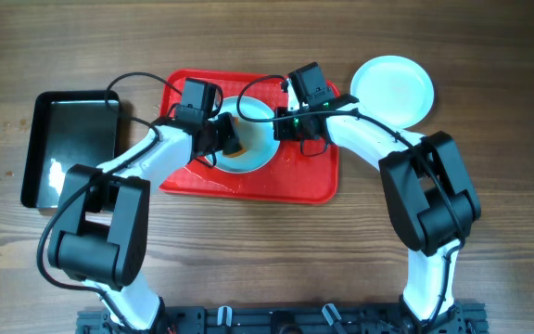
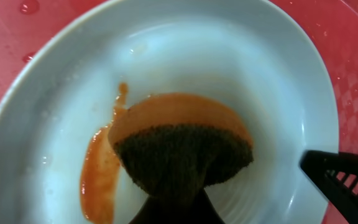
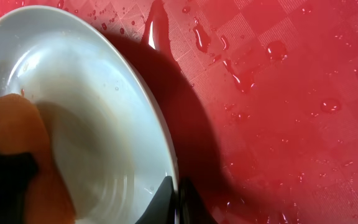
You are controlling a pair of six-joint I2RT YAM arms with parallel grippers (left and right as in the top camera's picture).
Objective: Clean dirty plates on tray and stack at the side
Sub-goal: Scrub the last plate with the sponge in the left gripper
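Note:
A white plate (image 1: 253, 139) lies on the wet red tray (image 1: 248, 186). An orange smear (image 2: 98, 174) runs across its left inside. My left gripper (image 2: 176, 208) is shut on a sponge (image 2: 179, 149), dark green on top with its orange side down, pressed onto the plate's (image 2: 216, 56) middle. My right gripper (image 3: 176, 199) is shut on the plate's rim (image 3: 160, 137), one finger inside and one outside. Seen from overhead, the left gripper (image 1: 222, 139) is over the plate's left part and the right gripper (image 1: 281, 128) is at its right edge.
Another white plate (image 1: 392, 90) lies on the wooden table, right of the tray. A glossy black tray (image 1: 72, 144) sits at the left. Water drops (image 3: 241, 68) dot the red tray's floor. The right gripper's black finger (image 2: 344, 180) shows in the left wrist view.

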